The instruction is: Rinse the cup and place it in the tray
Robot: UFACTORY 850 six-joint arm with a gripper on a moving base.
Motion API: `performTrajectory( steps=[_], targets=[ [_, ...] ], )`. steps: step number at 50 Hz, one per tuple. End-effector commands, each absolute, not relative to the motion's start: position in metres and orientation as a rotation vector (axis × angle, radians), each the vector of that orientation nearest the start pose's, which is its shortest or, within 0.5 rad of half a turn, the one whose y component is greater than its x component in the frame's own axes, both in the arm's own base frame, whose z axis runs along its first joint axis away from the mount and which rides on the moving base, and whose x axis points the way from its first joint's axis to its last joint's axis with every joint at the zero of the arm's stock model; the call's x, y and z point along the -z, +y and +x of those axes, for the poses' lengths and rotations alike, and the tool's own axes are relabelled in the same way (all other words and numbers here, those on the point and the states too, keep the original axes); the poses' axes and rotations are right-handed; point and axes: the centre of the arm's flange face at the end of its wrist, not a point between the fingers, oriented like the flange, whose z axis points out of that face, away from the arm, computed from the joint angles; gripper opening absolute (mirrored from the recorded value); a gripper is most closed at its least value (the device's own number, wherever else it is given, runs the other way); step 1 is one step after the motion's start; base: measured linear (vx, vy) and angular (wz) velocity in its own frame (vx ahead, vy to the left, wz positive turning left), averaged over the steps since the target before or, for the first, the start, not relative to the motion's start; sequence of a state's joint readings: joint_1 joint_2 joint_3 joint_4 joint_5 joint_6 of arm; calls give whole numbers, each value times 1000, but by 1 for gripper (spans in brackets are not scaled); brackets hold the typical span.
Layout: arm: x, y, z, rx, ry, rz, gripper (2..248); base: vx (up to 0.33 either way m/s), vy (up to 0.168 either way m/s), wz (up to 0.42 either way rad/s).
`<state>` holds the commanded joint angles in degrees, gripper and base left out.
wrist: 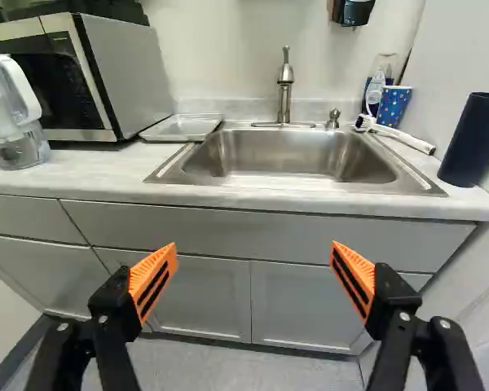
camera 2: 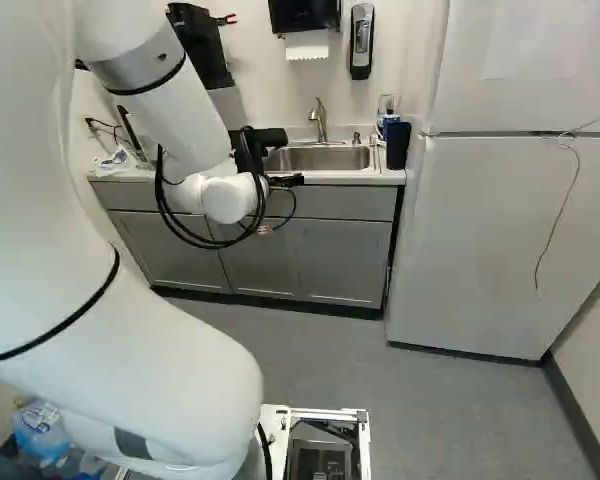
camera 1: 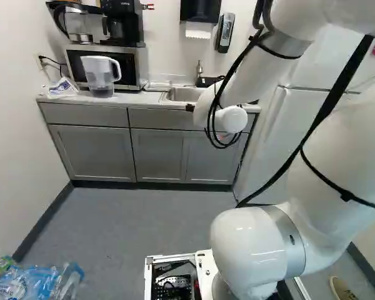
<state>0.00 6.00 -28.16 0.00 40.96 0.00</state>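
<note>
Filling the right of the left base view and the left of the right base view, the white arm (camera 1: pixel 325 169) is reaching out toward the counter (wrist: pixel 98 181). Beyond its links, the gripper (wrist: pixel 253 246) is spreading its orange pads wide apart, and nothing is sitting between them. Grey cabinets (wrist: pixel 200 293) are facing it.

Farther on, the sink (wrist: pixel 289 159) is lying ahead of the gripper. A dark tumbler (wrist: pixel 473 138) is standing on the counter on the refrigerator (camera 2: pixel 510 230) side. Across the basin, the tray (wrist: pixel 182 127) is lying flat near the microwave (wrist: pixel 106 77). The faucet (wrist: pixel 285 85) is rising behind the basin.

At the basin's far corner on the tumbler's side, the dotted blue cup (wrist: pixel 394 106) is standing upright, presumably the one meant. A brush (wrist: pixel 395 134) is lying just in front of it. The coming move is probably turning on this: the cup is lying ahead and to the gripper's right, its long axis vertical, while the tray is lying to the left. Reaching it is likely calling for an approach over the sink, with the brush risking a snag.
</note>
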Motion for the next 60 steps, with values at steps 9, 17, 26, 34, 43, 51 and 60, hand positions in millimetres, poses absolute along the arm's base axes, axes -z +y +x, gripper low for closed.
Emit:
performTrajectory(
  steps=[9,17,26,34,43,51,60],
  targets=[
    [-468,0,413,1912,0,-2492,247,0,0,0],
    [-474,0,416,1910,0,-2494,247,0,0,0],
    [-482,0,420,1907,0,-2497,247,0,0,0],
    [-489,0,423,1904,0,-2499,247,0,0,0],
    [-496,0,426,1901,0,-2501,247,0,0,0],
    [-503,0,427,1898,0,-2503,247,0,0,0],
    [-511,0,429,1895,0,-2506,247,0,0,0]
  ],
)
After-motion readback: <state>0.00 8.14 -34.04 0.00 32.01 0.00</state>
